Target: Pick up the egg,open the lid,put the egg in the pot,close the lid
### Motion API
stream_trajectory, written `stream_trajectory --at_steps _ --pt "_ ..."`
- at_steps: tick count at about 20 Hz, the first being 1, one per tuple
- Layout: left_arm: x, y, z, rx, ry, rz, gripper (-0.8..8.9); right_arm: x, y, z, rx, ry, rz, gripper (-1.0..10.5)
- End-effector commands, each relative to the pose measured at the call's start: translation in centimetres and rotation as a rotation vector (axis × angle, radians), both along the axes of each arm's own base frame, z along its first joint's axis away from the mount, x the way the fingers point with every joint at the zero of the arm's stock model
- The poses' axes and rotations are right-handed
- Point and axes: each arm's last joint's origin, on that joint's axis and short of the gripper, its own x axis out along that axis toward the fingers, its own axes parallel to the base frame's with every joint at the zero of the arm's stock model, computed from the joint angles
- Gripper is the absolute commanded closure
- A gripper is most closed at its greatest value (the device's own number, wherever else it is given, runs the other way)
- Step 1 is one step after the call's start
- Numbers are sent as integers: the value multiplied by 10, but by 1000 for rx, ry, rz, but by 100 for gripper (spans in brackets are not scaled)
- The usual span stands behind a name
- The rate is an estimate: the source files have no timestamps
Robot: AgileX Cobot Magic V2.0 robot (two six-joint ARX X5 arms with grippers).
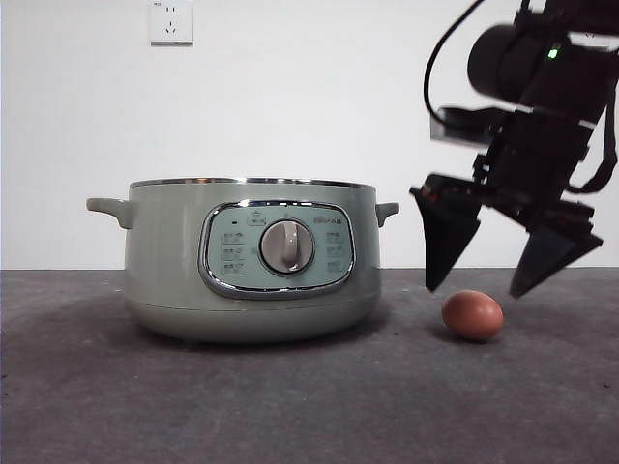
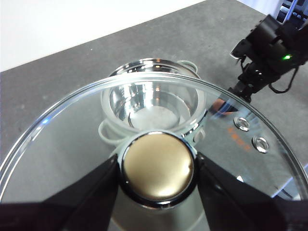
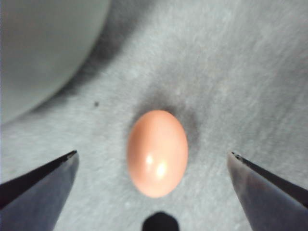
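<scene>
Egg (image 1: pixel 472 315): beside pot (image 1: pixel 251 261), fragile, slippery; pinch its middle.
Right gripper (image 1: pixel 501 253): jaws wide, above egg.
Left gripper (image 2: pixel 158 190): clamps lid (image 2: pixel 72 125) knob.

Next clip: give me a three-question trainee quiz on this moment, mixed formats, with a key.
1. True or false: the lid sits on the pot.
2. Where is the egg? A) in the pot B) on the table beside the pot C) in the right gripper
3. Fill in: the left gripper is shut on the lid's ____.

Key
1. False: it is held above the open pot.
2. B: under the open right gripper.
3. knob
</scene>
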Motion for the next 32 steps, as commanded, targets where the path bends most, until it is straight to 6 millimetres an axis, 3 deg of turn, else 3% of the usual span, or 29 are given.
stream_trajectory --at_steps 1,5,13,17,20,26,29,32 --pt "-11 4 5 -39 -47 6 821 5 2 -9 -6 11 -4 407" --pt "-15 5 3 -40 -33 10 821 9 3 -18 -9 24 -25 462" --pt "-14 5 4 -42 -41 12 821 9 4 -23 -14 46 -27 960" --pt "-15 5 4 -40 -38 12 821 5 3 -20 -3 68 -38 958" --pt "-15 5 4 -31 -44 7 821 -4 -1 5 14 26 -39 958" --pt "-15 5 4 -26 -46 3 821 -31 -1 94 142 -247 -28 959" --pt "-15 5 4 -26 -46 2 821 -32 26 138 210 -368 57 959" --pt "-15 5 4 -22 -43 -2 821 -22 63 163 255 -420 146 959"
